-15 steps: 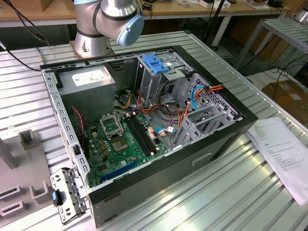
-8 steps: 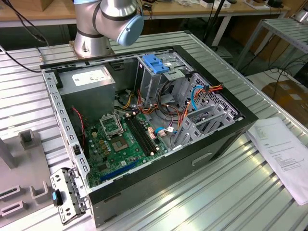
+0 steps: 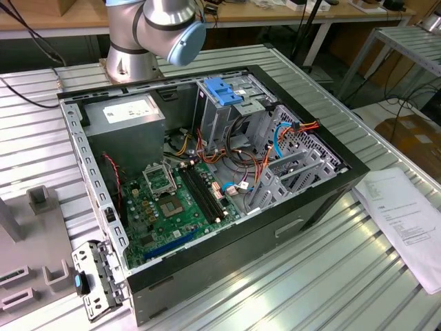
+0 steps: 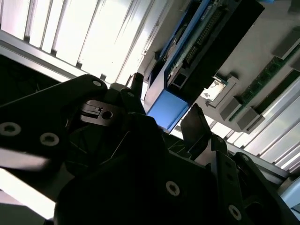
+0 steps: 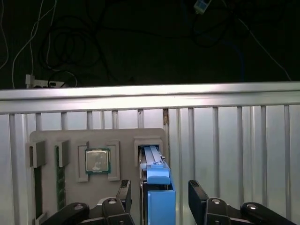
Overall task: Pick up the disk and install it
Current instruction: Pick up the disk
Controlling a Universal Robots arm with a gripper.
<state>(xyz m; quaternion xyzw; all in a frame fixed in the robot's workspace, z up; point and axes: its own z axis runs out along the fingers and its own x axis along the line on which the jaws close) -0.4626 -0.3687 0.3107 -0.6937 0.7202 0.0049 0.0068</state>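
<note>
The jaws are released, with one finger point(image 5: 123, 193) on each side of the disk point(image 5: 158, 206) and apart from it. The disk stands on edge in a slot of the grey holder point(image 5: 70, 140), a bright blue rail framing its dark body. The second wrist view adds a row of connector pins along the disk's point(image 4: 206, 37) edge. The first wrist view adds a chip point(image 5: 97, 161) and a memory stick point(image 5: 60, 180) seated in the holder, on the slatted metal surface point(image 5: 234, 140). In the exterior view the arm point(image 3: 165, 27) rises behind the open computer case point(image 3: 227, 255), whose drive cage carries a blue handle point(image 3: 222, 89).
</note>
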